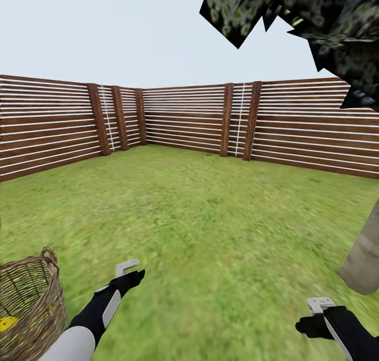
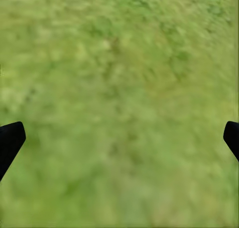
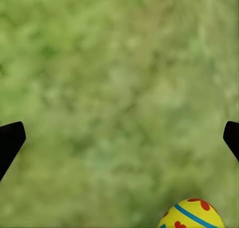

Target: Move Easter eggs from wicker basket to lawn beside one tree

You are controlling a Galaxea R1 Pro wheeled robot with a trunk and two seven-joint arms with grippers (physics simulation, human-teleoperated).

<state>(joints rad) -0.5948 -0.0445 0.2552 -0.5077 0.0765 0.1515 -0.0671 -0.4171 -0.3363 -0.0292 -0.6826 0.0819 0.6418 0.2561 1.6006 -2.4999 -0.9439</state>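
Eggs: one yellow Easter egg (image 3: 191,214) with red dots and a blue band lies on the lawn (image 1: 210,203), seen in the right wrist view at the frame edge, just short of the right gripper (image 3: 119,138), between the lines of its two black fingertips (image 3: 10,140) but not between the tips themselves. That gripper stands wide apart and empty. In the head view the right gripper (image 1: 318,319) hangs low, near the grey-brown trunk of the tree (image 1: 363,261), so this egg appears already set down by the tree. Wicker basket (image 1: 31,308) sits at the robot's far left, close beside the left arm; a yellow patch (image 1: 8,323) shows through the weave, probably another egg, count unclear. Left gripper (image 2: 119,138) is also spread apart over bare grass, nothing held. Governing relation: basket lies left and slightly behind the left gripper (image 1: 129,274), well apart from the right one. Judgement: left arm is nearer for the next pick; the tree is on the opposite side, so a turn or carry across will likely be needed.
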